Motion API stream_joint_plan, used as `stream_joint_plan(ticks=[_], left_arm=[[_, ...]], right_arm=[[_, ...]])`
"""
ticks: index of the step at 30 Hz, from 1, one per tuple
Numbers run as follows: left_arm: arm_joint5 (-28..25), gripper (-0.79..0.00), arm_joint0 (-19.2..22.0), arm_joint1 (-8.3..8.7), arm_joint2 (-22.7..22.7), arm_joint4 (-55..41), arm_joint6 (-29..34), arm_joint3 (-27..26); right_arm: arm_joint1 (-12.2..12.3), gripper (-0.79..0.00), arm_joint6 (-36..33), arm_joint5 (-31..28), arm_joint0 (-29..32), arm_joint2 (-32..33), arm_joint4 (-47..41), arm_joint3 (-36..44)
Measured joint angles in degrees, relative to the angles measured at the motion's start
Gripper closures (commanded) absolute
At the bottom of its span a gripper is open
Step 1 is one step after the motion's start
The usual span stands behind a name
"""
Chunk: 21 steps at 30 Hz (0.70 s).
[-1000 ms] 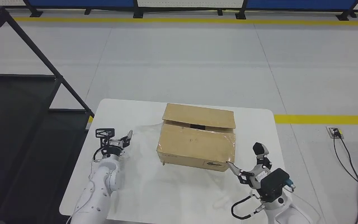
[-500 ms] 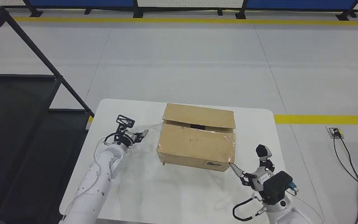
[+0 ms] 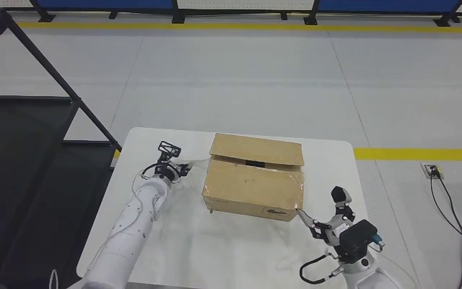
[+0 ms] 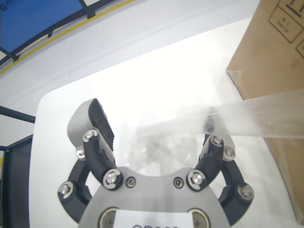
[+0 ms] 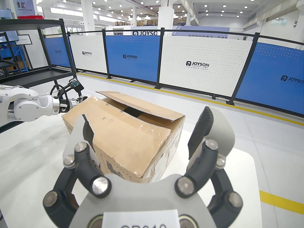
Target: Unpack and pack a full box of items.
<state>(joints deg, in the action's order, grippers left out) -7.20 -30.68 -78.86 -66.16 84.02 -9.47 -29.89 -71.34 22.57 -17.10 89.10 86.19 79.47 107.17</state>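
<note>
Since one second ago, the left gripper [image 3: 180,167] has moved a little to the right, toward the left end of the box [image 3: 253,184]; the right gripper [image 3: 317,204] has barely shifted.

1. Left gripper [image 4: 152,110]: I read the jaws as wide apart and clamping nothing. A clear tape strip [image 4: 256,119] lies across one fingertip and runs on to the side of the box [image 4: 273,48]. Crumpled clear film lies between the fingers.
2. Right gripper [image 5: 144,117]: I read the jaws as wide apart and empty. It sits just beside the box's near right corner.
3. Box [image 5: 123,131]: it stands on the table, midway between the two arms. The top flaps [image 5: 133,106] are partly lifted, with a dark gap along the seam.
</note>
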Motion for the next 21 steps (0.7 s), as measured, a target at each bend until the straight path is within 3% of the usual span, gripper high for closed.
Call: stream_joint_plan(ticks=[10, 21], left_arm=[[9.98, -0.785, 1.23, -2.35, -0.64, -7.49, -4.57, 4.33], [16.63, -0.785, -0.59, -3.34, -3.05, -14.27, -12.24, 5.25]], right_arm=[[0.04, -0.785, -0.5, 0.52, -0.58, -0.2, 0.03, -0.22], [0.14, -0.785, -0.92, 0.03, -1.5, -0.39, 0.14, -0.57]])
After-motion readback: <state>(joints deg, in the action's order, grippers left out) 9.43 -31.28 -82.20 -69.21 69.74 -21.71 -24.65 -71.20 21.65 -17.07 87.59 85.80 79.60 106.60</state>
